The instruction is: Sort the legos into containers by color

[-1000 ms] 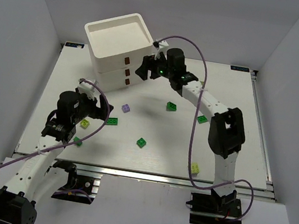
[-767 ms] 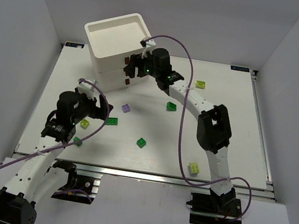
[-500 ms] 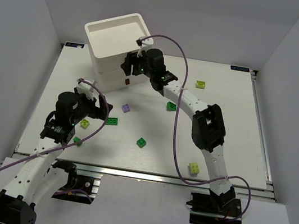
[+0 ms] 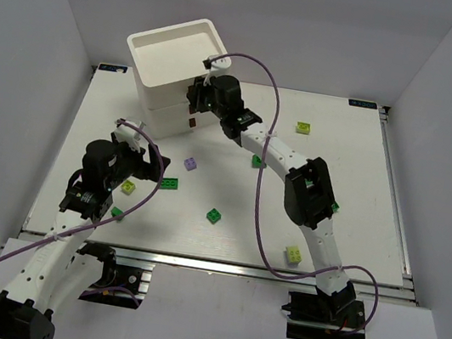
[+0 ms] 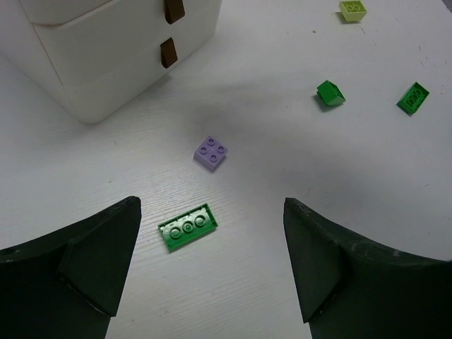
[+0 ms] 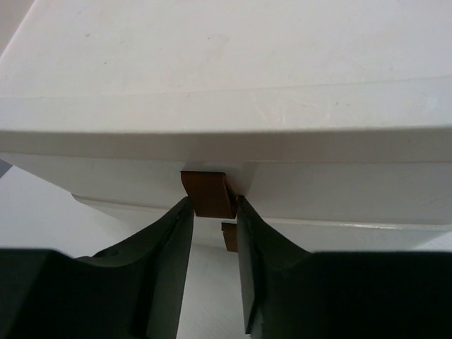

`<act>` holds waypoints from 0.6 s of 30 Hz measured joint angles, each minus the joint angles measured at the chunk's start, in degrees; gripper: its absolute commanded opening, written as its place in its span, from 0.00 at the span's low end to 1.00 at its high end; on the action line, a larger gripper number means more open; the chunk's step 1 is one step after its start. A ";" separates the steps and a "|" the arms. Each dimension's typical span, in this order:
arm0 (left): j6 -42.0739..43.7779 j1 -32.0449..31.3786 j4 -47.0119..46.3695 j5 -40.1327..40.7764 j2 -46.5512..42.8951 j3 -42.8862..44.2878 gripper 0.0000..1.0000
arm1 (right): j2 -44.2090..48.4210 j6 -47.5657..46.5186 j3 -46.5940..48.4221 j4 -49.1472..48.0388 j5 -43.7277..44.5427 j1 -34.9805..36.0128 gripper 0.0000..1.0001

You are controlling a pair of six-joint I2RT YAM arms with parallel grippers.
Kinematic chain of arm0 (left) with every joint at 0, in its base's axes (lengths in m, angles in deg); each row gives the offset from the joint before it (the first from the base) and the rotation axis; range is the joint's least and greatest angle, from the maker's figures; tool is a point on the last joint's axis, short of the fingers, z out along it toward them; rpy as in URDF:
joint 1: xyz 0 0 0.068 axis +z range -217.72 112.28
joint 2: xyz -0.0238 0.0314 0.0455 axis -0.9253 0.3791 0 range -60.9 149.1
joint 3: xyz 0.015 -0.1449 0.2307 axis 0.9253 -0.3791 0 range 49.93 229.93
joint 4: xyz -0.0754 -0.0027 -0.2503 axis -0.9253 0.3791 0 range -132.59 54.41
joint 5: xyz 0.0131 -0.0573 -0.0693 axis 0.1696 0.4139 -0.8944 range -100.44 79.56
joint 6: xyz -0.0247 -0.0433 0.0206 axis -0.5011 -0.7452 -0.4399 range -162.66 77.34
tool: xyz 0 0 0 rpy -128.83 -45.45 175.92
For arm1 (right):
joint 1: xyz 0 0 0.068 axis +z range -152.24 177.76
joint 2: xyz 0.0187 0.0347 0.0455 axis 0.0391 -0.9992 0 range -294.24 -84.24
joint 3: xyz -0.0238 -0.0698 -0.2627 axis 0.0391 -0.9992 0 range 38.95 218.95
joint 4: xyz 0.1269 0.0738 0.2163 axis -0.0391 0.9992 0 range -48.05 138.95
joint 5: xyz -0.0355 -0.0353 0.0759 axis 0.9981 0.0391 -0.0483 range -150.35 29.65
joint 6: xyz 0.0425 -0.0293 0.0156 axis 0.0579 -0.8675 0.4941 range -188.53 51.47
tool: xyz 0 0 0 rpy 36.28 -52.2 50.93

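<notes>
The legos (image 4: pixel 214 215) lie loose on the surface (image 4: pixel 378 185), with none in a drawer that I can see. A purple brick (image 5: pixel 211 152) and a flat dark green brick (image 5: pixel 188 227) sit right below my left hand (image 5: pixel 210 205), and the green and yellow-green ones are scattered farther right. They are tiny, hard, light and slick-sided. I judge the best hold is a square pinch from above across two flat sides, since a skewed grip could squirt one out.

The containers are the white drawers of the stacked unit (image 4: pixel 148 88) at the far left of the surface, and all look pushed in. The top drawer's brown handle (image 6: pixel 207 194) is the only place to hold it. It is small and stiff, and I expect the drawer to slide easily, though a hard pull may drag the light unit along.

My right hand (image 6: pixel 212 203) sits narrow around that handle, with a finger against each side as far as I can tell. My left hand hangs wide and empty.
</notes>
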 measured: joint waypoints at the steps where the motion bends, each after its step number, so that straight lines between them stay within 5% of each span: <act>1: 0.00 0.00 -0.02 0.00 0.00 0.00 0.91 | -0.15 -0.04 0.02 -0.24 0.22 0.04 0.26; 6: 0.00 0.00 0.00 -0.07 0.00 0.00 0.91 | -0.37 -0.55 0.00 -0.57 0.76 0.15 0.00; 18: 0.00 0.00 0.00 -0.24 0.02 0.00 0.92 | 2.78 -0.66 -7.13 -6.36 0.85 0.20 0.00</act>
